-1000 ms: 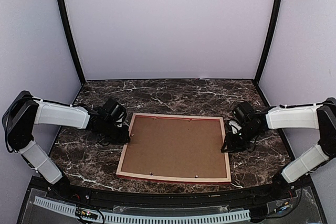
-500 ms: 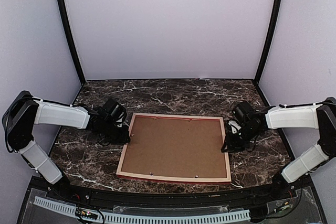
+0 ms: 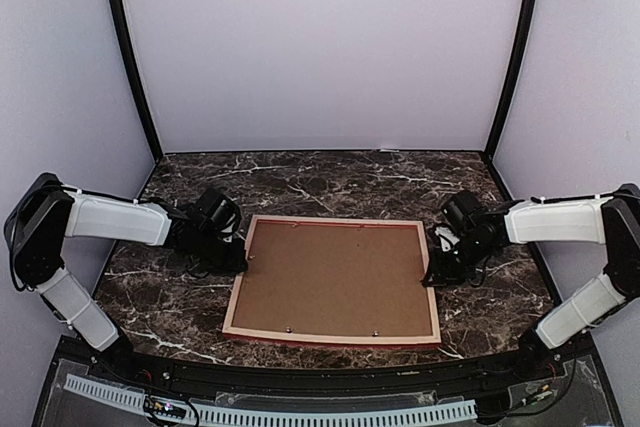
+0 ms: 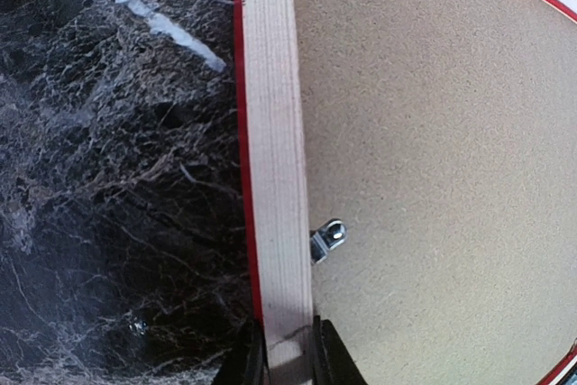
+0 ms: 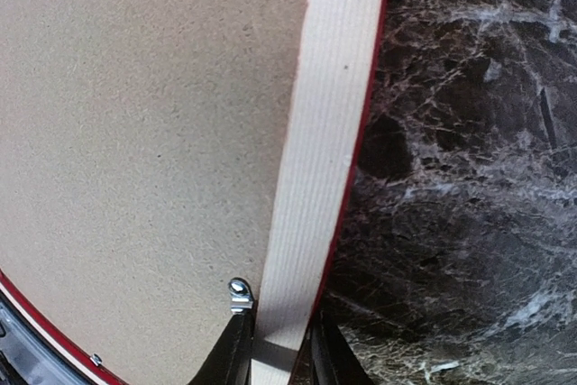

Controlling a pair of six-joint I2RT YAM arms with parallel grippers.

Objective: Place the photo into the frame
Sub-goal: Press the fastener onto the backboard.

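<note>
Right gripper [image 3: 430,275]: has edged slightly inward along the table since a second ago, its jaws narrowing onto the right rail [image 5: 329,132]; a finger now stands on each side of the pale wood, but it does not grip the rail yet
Left gripper [image 3: 243,265]: unmoved over that second, clenched across the left rail [image 4: 275,132], one finger on the marble side and one on the board side
Frame [image 3: 330,338]: lies face down in the middle of the table [image 3: 330,182], between the two grippers, pale back up and only a thin red lip showing along its outer edges; it has barely shifted, if at all
Backing board [image 3: 335,282]: plain brown, fills the opening inside the rails
Clips [image 4: 326,241]: small metal tabs at the inner edges of the rails; the one near each gripper reaches onto the board, which would pin it in place
Photo: not in view; if it is in the frame it lies hidden under the board, and nothing in the pictures shows it
Why placed so: a matched pinch on opposite rails would let both arms share the load and keep the wide, thin frame level, likely for lifting or turning it over
Stage: judged late, with the back closed up and the front not yet shown
</note>
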